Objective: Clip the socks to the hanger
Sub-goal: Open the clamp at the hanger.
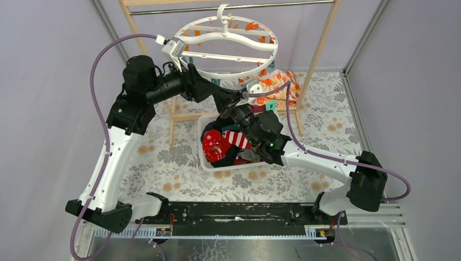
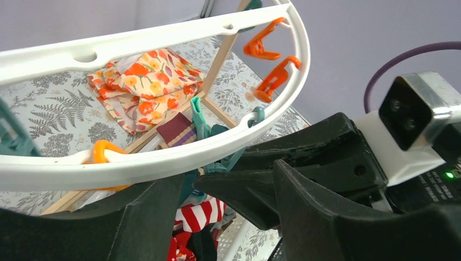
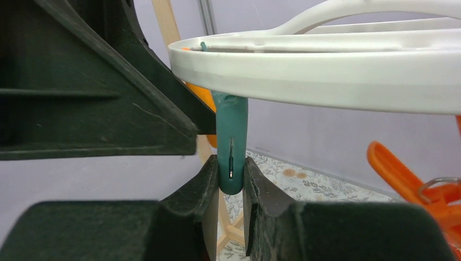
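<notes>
hanger [image 1: 262, 53]: white ring with crossbars. Hook is at the top, over the metal bar of the wooden rack [image 1: 318, 43]. Ring hangs roughly flat, and its wide axis runs left-right in the top view.
teal clip [image 3: 231, 136]: hangs from the ring's near rim. Long axis is vertical with the free end pointing down (metal spring shows on its face).
right gripper [image 3: 231, 175]: fingers narrow, pinching the lower end of the teal clip, one pad on each side.
left gripper [image 1: 220, 97]: up under the ring's near edge, just beside the right gripper. It is part open and holds nothing.
teal strip [image 2: 198, 117]: rises toward the rim in the left wrist view. Cannot tell if it is sock or clip.
socks: piled in the white basket [image 1: 200, 130] on the table, below the ring and apart from it.
red patterned sock [image 1: 212, 144]: bunched at the basket's left side.
striped sock [image 1: 237, 139]: red-white, just right of the red one. Long axis runs left-right and tilts slightly toward the near edge.
dark socks [image 1: 224, 157]: at the near side of the pile.
orange clips [image 2: 272, 79]: dangle from the far rim, tilted.
flower-print cloth [image 2: 147, 81]: on the table behind the basket.
</notes>
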Controlling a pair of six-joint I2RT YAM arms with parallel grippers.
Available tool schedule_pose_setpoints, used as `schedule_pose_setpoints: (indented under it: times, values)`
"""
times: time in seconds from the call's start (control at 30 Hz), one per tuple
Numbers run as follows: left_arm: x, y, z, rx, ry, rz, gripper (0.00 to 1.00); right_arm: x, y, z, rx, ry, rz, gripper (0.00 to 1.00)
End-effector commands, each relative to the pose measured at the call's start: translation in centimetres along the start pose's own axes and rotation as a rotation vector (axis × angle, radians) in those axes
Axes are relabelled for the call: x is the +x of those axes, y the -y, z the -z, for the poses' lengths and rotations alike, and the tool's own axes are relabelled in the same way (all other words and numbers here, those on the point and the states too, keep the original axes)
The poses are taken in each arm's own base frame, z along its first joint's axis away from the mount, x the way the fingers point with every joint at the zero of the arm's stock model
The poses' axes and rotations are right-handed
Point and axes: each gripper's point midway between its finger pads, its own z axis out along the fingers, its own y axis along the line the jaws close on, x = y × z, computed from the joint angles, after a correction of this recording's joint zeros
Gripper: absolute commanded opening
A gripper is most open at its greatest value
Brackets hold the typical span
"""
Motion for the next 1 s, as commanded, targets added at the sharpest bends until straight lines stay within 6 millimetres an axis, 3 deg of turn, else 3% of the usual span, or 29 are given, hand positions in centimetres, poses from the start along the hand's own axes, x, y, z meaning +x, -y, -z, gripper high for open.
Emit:
schedule_pose_setpoints:
  times: [0.0, 0.3, 0.63, 0.8, 0.87, 0.97]
  values:
    - [-0.8, -0.7, -0.6, -0.044, 0.024, -0.038, 0.67, -2.8, -1.3, -0.6, -0.018, 0.067, -0.009, 0.0]
    - [-1.8, -1.0, -1.9, -0.037, 0.043, -0.045, 0.66, -1.9, -2.4, -0.9, -0.049, 0.034, -0.001, 0.0]
    - [-2.1, -1.8, -2.5, -0.061, 0.073, -0.022, 0.52, -0.2, -3.1, -1.2, -0.071, -0.037, 0.03, 0.0]
    - [-2.5, -1.3, -2.3, -0.05, 0.086, -0.008, 0.64, 0.3, -3.1, -1.0, -0.068, -0.056, 0.024, 0.0]
    - [-2.7, -1.2, -2.2, -0.05, 0.096, 0.003, 0.64, 0.4, -3.1, -1.0, -0.066, -0.06, 0.022, 0.0]
    - [-3.0, -1.4, -2.3, -0.06, 0.126, 0.032, 0.56, 0.4, -3.1, -0.9, -0.061, -0.061, 0.015, 0.0]
